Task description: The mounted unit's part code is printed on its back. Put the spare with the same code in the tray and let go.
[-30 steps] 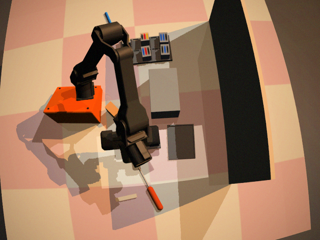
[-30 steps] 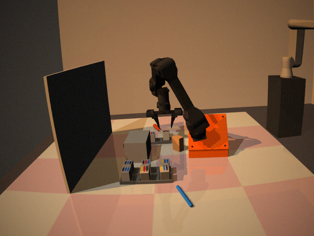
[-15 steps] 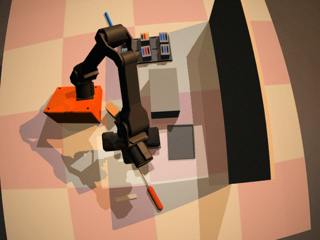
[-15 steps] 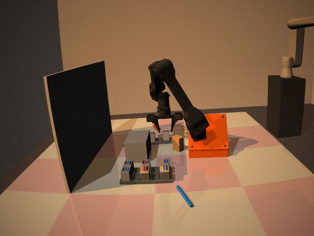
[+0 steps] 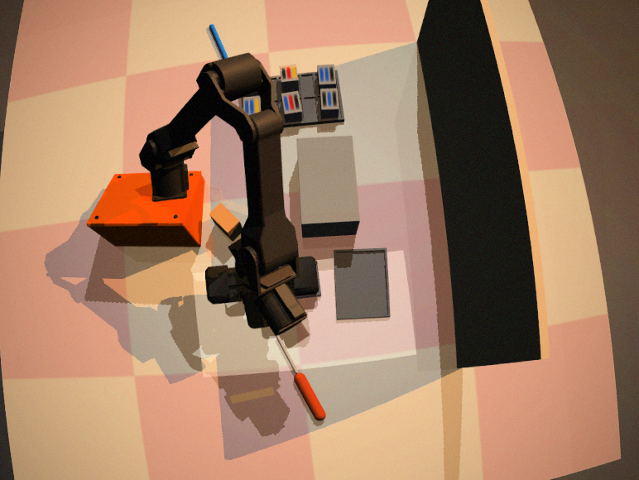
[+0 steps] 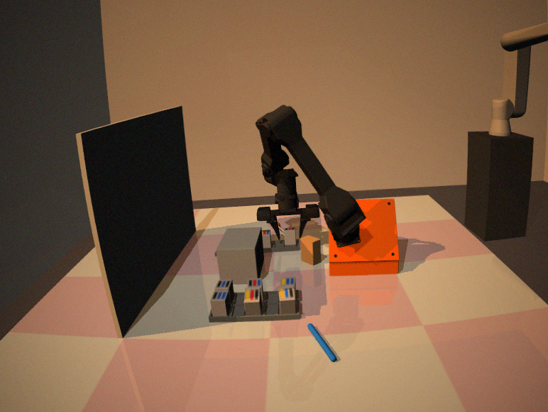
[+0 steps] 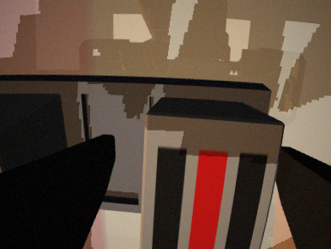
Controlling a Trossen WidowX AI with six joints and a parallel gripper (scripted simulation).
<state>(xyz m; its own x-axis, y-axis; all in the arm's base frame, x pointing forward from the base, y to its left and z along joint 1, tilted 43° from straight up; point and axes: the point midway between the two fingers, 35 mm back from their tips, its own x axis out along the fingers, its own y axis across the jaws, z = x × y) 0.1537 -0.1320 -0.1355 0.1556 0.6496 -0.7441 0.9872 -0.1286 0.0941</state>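
Note:
My gripper [image 6: 289, 236] [image 7: 195, 152] is open, pointing down, with its fingers on either side of a spare block [image 7: 207, 193] with black, red and black bars. Gaps show between the fingers and this block. The block stands in a small dark rack [image 6: 287, 249] [image 7: 116, 124]. A second block [image 6: 266, 239] [image 7: 32, 129] stands at the rack's other end. The tray [image 5: 361, 284] is flat and empty. A larger rack [image 5: 340, 119] [image 6: 254, 317] holds several bar-coded blocks. The grey box [image 5: 328, 178] [image 6: 239, 261] shows no code on its visible faces. The arm hides the small rack in the top view.
A tall black panel [image 5: 480, 206] [image 6: 141, 212] stands beyond the tray. An orange-brown block [image 5: 225, 219] [image 6: 309, 250] stands near the orange base [image 5: 134, 206] [image 6: 376, 234]. A red-handled screwdriver [image 5: 309, 397] and a blue rod [image 5: 218, 40] [image 6: 321, 343] lie on the table.

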